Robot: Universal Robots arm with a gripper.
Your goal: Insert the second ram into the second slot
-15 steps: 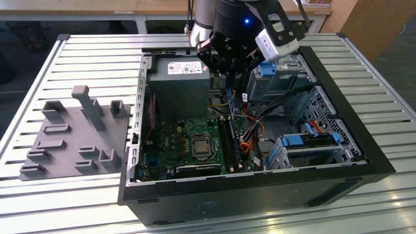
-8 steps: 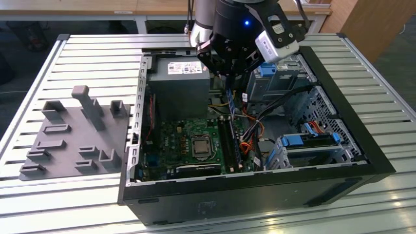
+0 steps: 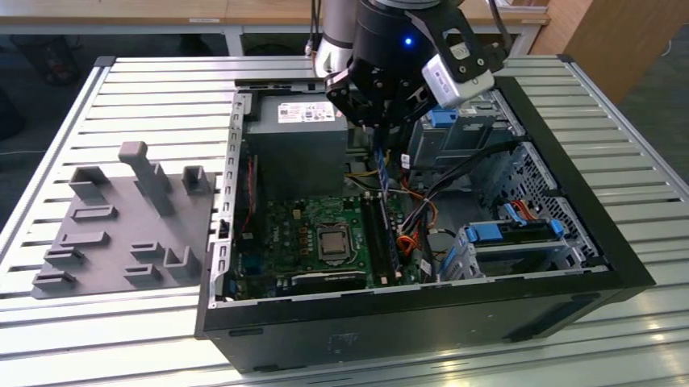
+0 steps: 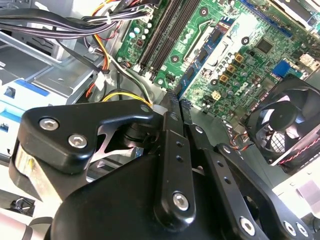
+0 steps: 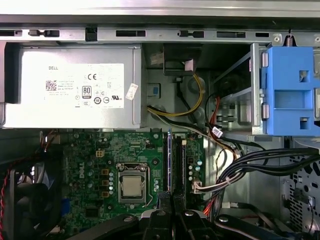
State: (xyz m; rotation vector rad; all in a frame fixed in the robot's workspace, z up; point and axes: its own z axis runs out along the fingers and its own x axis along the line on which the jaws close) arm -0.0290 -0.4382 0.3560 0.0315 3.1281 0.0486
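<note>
You are pinching the memory stick (image 5: 169, 160) between the gripper's (image 5: 169, 197) fingers. The first wrist view is showing it edge-on over the motherboard (image 5: 95, 150), while the exterior view is showing it hanging above that board.

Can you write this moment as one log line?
gripper: shut on the second ram | where: over the ram slots | inserted: not yet

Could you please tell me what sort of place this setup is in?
Probably a robotics lab workbench for computer assembly: an open black desktop computer case sits on a ribbed aluminium table, and a black gripper holds a thin blue memory stick over its green motherboard.
</note>
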